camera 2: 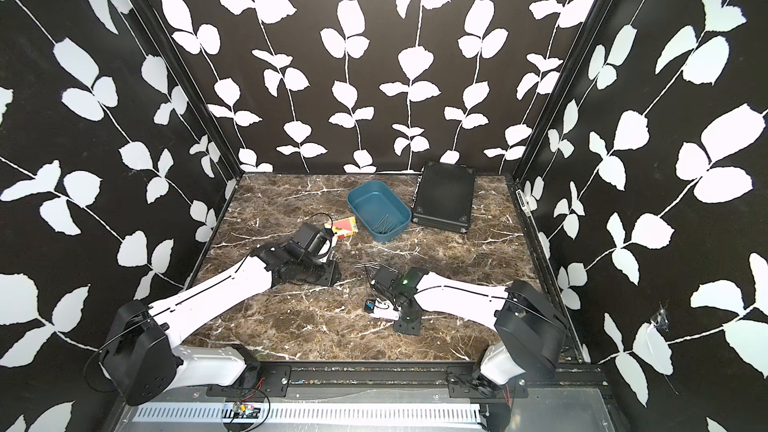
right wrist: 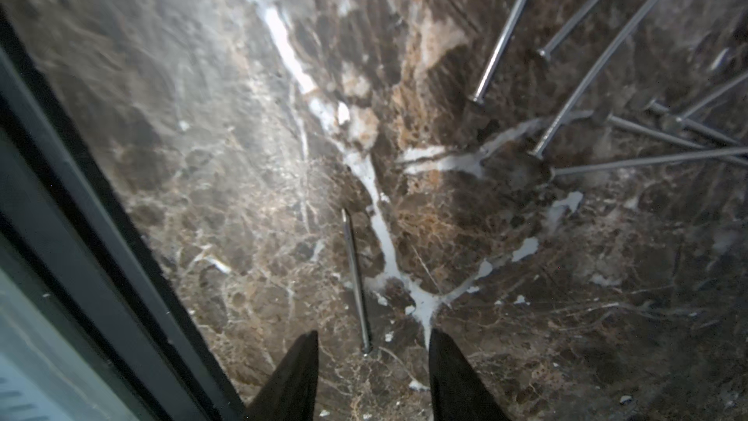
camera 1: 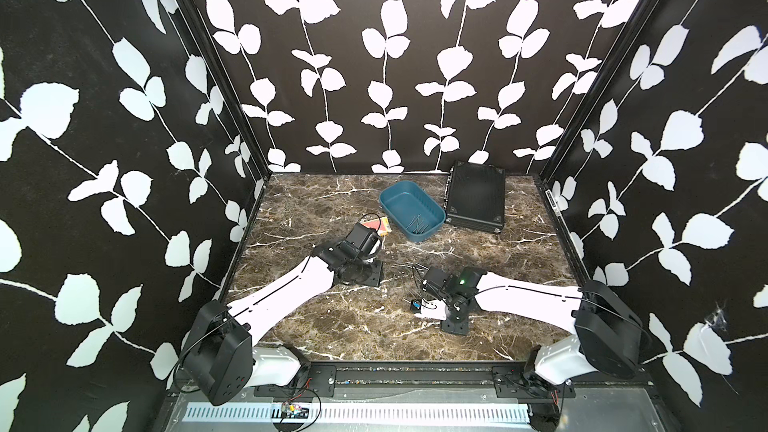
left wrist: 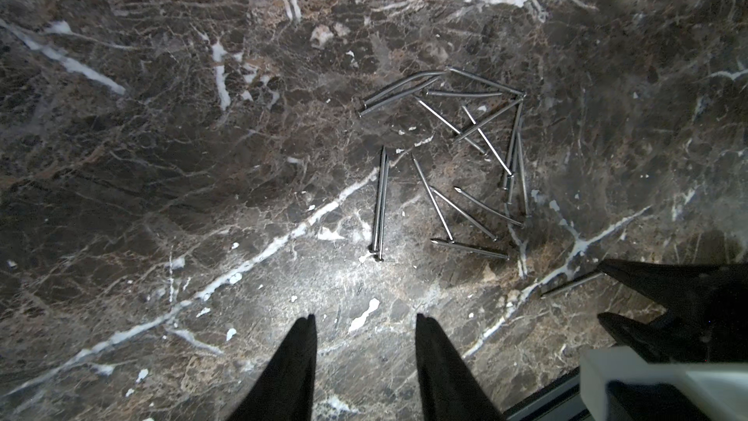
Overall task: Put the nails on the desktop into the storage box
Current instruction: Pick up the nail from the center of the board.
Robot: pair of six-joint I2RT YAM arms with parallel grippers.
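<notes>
While right gripper [right wrist: 373,332] gapes, lone nail [right wrist: 356,277] lies flat, head toward it.

light: even | left wrist: desktop [left wrist: 364,277] glare | right wrist: blurred

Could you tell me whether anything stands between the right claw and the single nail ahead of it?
No, nothing visible does: the single nail lies on bare desktop directly before the open right claw.
</notes>
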